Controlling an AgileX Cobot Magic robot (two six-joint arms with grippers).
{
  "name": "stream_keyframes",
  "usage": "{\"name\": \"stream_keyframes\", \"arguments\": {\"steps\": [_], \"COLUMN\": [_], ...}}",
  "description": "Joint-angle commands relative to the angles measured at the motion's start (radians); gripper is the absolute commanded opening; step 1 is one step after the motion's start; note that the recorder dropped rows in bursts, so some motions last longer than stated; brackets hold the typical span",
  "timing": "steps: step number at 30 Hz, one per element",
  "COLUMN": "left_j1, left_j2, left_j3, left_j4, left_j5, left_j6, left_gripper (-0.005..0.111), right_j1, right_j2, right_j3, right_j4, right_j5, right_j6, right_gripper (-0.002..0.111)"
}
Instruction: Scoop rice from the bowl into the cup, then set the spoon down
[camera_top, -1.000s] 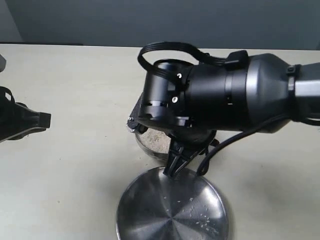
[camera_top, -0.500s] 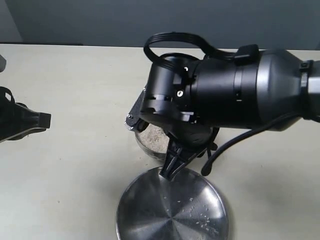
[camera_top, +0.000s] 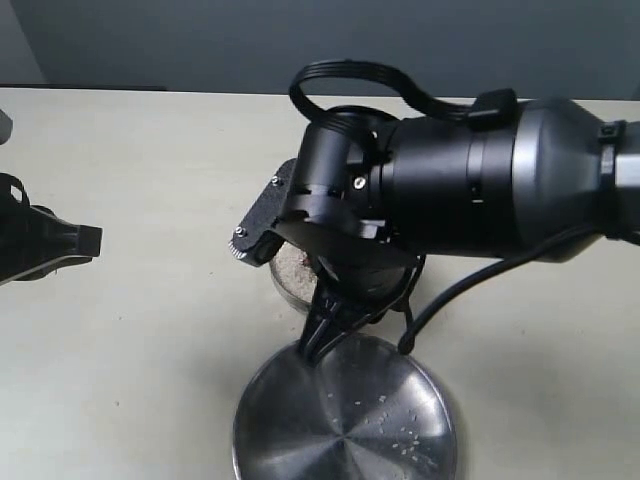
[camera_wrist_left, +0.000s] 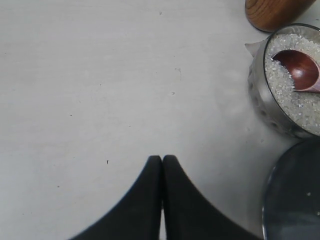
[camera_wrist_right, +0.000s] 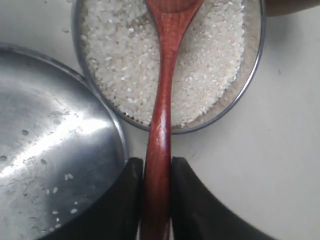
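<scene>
Wooden spoon (camera_wrist_right: 162, 100) handle pinched between fingers of right gripper (camera_wrist_right: 156, 167); oval end rests in rice (camera_wrist_right: 120, 65) inside steel bowl (camera_wrist_right: 200, 129). Bowl just beside steel plate (camera_wrist_right: 50, 125) on desk (camera_wrist_right: 260, 165). Wooden cup (camera_wrist_left: 275, 12) just beside bowl. Fingers of left gripper (camera_wrist_left: 162, 160) pressed together, empty, over desk.

The right arm (camera_top: 470, 180) is a fat, round, shiny black tube. Small silver screws (camera_top: 357, 182) dot it just above the jaws. Black cables (camera_top: 350, 75) loop over its top. The left arm (camera_top: 40, 240) is black too.
</scene>
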Motion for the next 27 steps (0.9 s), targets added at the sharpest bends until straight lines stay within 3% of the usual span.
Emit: {"name": "stream_keyframes", "arguments": {"steps": [1, 27], "left_j1": [-0.002, -0.002], "left_j2": [0.003, 0.003], "left_j3": [0.003, 0.003], "left_j4": [0.003, 0.003], "left_j5": [-0.001, 0.005], "left_j6": [0.0, 0.0], "left_gripper": [0.001, 0.001], "right_j1": [0.003, 0.003], "right_j2": [-0.005, -0.015], "right_j3": [-0.006, 0.002], "right_j4": [-0.001, -0.004], "right_j5": [0.007, 0.008], "right_j6": [0.024, 0.23], "right_gripper": [-0.001, -0.001]}}
